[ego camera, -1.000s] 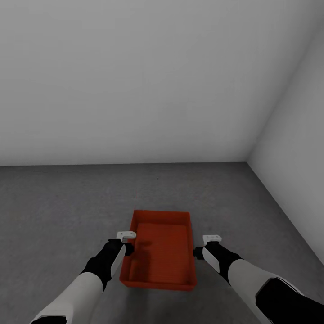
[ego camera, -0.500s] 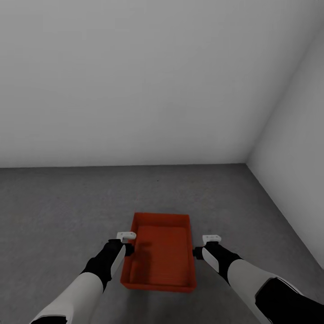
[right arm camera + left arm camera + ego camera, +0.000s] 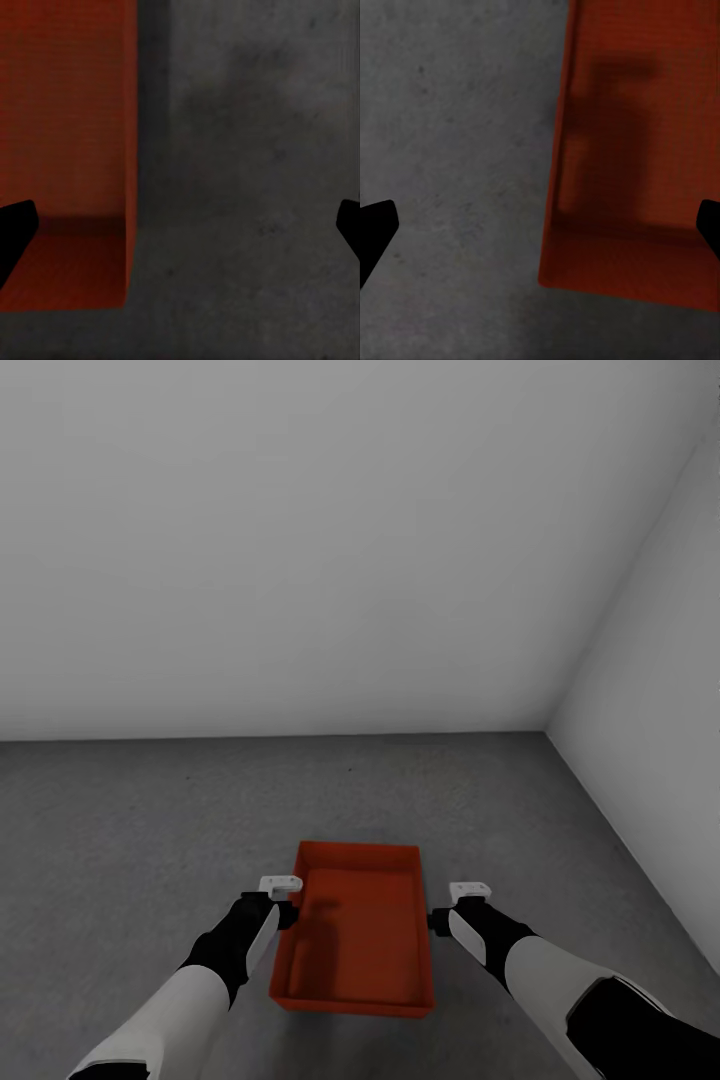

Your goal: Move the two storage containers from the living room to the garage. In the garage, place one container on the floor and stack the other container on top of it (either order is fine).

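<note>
- On the dark grey concrete floor [image 3: 130, 830] of the garage, near the corner where two plain pale walls [image 3: 330, 540] meet, one orange-red storage container [image 3: 357, 930] lies open-top and empty, straight ahead of the robot.
- Above it, the left gripper [image 3: 284, 900] hangs over the bin's left rim and the right gripper [image 3: 448, 905] just outside its right wall.
- Both wrist views show dark fingertips spread wide at the picture edges, with nothing between them but bin and concrete, so both grippers are open and empty-handed.
- Judging by this, the first container is placed; next comes backing away, fetching the second bin from the living room, and stacking it squarely here.
</note>
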